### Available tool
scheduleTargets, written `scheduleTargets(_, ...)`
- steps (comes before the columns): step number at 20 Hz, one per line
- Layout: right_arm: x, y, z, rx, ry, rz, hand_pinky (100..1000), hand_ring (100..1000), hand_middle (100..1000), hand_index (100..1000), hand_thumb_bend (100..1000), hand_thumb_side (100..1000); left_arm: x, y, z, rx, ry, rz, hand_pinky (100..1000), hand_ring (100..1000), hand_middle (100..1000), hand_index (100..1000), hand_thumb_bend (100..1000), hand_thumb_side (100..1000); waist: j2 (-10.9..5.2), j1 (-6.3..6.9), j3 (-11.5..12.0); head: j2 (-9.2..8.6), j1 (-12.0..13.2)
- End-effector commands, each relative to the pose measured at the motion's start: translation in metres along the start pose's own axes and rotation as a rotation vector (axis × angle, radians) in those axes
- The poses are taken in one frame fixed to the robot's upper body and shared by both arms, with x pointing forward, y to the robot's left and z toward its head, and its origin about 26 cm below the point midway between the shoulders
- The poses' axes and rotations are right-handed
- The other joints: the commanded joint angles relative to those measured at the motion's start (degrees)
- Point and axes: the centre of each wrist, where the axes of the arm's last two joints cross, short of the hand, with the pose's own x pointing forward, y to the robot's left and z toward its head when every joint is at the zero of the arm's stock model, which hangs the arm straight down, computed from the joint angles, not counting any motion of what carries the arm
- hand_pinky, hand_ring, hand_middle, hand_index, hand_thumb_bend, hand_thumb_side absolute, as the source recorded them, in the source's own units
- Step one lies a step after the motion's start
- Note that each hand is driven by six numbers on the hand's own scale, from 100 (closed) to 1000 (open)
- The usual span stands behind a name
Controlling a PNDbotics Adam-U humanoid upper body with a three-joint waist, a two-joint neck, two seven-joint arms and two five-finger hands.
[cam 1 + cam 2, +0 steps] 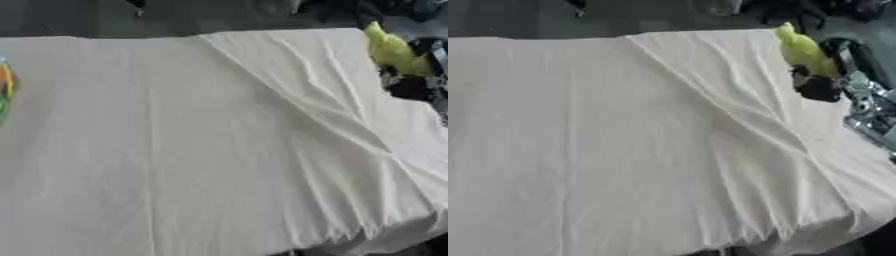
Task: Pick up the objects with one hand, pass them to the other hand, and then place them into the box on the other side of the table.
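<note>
A creased white cloth (219,150) covers the table; at its left edge shows a blur of orange and green (6,85); at far right the right hand (820,86) carries a yellow object (805,50), fingers seemingly curled beneath it; a slip off the edge looks likeliest.

Right hand (820,86) blurred at table's right edge; finger position unreadable. Yellow object (805,50) above it smeared, kind unclear. Orange-green thing (5,90) cut off by left edge. Silver arm (870,112) cropped at right.
</note>
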Motion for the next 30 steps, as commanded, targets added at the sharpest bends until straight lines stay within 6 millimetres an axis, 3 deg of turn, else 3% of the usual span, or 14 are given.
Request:
scheduleTargets(1, 0.022, -0.016, -0.010, -0.386, 0.189, 0.230, 629, 535, 466, 570, 100, 100, 0.009, 0.015, -0.006, 0.029, -0.037, -0.030, 896, 780, 720, 816, 100, 744, -1.68, 0.24, 0.11, 0.88, 0.43)
scheduleTargets(10, 0.051, -0.022, -0.017, -0.403, 0.079, 0.089, 623, 527, 461, 565, 100, 155, 0.013, 0.029, -0.015, 0.073, -0.051, -0.048, 891, 777, 717, 813, 100, 715, -3.55, 0.66, 0.50, 2.37, 0.82)
scheduleTargets(20, 0.062, -0.016, -0.017, -0.392, -0.006, 0.019, 613, 517, 455, 557, 100, 291, 0.029, 0.057, -0.041, 0.118, -0.095, -0.121, 885, 777, 718, 814, 100, 694, -4.44, 1.01, 0.83, 2.84, 1.43)
scheduleTargets(26, 0.071, -0.012, -0.017, -0.367, -0.055, -0.035, 609, 512, 451, 553, 100, 397, 0.033, 0.060, -0.048, 0.072, -0.085, -0.112, 882, 774, 716, 812, 100, 705, -4.88, 1.02, 1.18, 2.85, 2.16)
scheduleTargets(30, 0.074, -0.003, -0.015, -0.342, -0.078, -0.073, 627, 511, 449, 552, 100, 418, 0.037, 0.061, -0.052, 0.017, -0.066, -0.111, 882, 774, 717, 814, 100, 715, -5.11, 0.86, 1.29, 2.85, 2.48)
